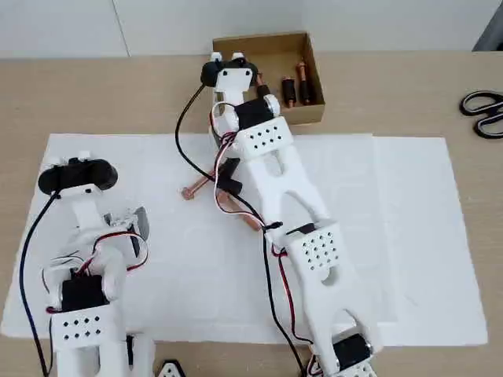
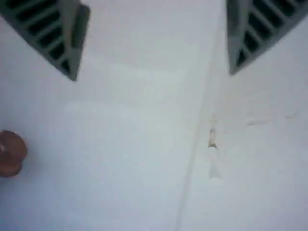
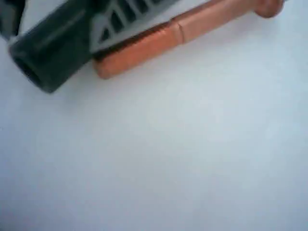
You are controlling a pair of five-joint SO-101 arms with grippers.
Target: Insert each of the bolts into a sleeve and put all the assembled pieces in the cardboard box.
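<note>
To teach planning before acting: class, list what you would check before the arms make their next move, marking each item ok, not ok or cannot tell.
1. Left hand open and empty: ok.
2. Right hand shut on the sleeve: ok.
3. Bolt inside that sleeve: not ok; it lies alongside it.
4. Sleeve's bore clear: cannot tell.
5. Cardboard box has free floor: ok; assembled pieces lie along one side.
6. No bolts loose on the white sheet: not ok; a second bolt lies there.
</note>
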